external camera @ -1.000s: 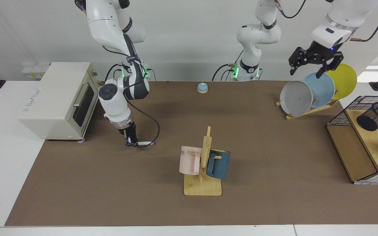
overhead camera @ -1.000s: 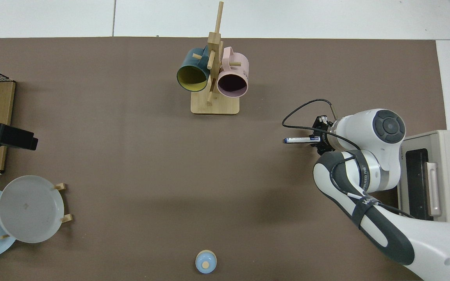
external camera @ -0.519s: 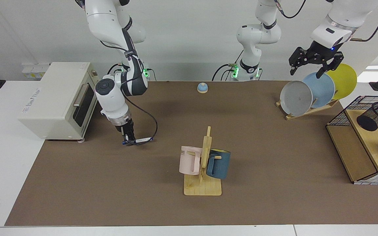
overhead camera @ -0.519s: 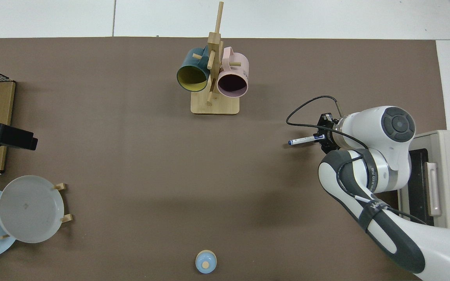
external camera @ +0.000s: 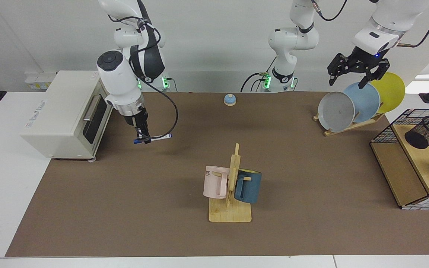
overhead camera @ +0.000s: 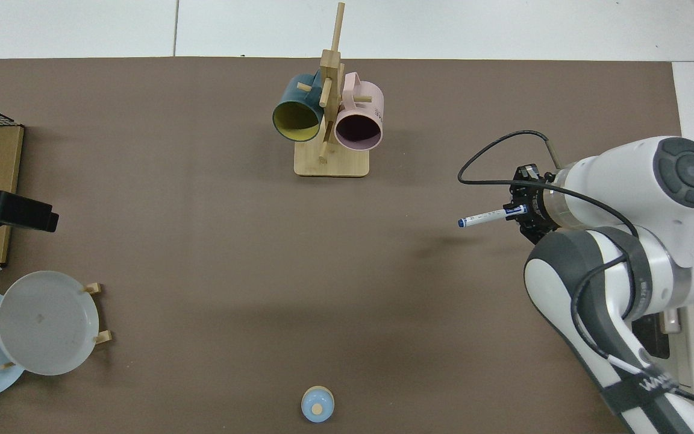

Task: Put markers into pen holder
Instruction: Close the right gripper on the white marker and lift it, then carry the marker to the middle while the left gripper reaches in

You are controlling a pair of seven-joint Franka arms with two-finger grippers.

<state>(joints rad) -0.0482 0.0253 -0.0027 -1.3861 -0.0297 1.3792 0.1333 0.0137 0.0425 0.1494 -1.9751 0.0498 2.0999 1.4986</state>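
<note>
Brown matting covers the tabletop (external camera: pixel 125 208), and above it hangs the marker (external camera: pixel 157 138), roughly level and clear of the surface, pinched near its capped end by the right claw (external camera: pixel 142 139), whose fingers are clamped together on the white barrel; from above, the marker (overhead camera: pixel 484 217) sticks out sideways from the right claw (overhead camera: pixel 518 210) with its blue rear end leading. Just beside that claw, on the side away from the marker's rear end, sits a white toaster oven (external camera: pixel 65 113). Out past the marker's rear end stands a wooden mug tree (external camera: pixel 230 193) carrying a pink mug (external camera: pixel 214 182) and a dark blue mug (external camera: pixel 248 185). Well beyond, at the far end of the tabletop, the pen holder (external camera: pixel 426 132) lies tilted on a wooden shelf (external camera: pixel 419 156). Near it, the left claw (external camera: pixel 356 76) waits, fingers spread apart, empty, above a rack of plates (external camera: pixel 352 106).
</note>
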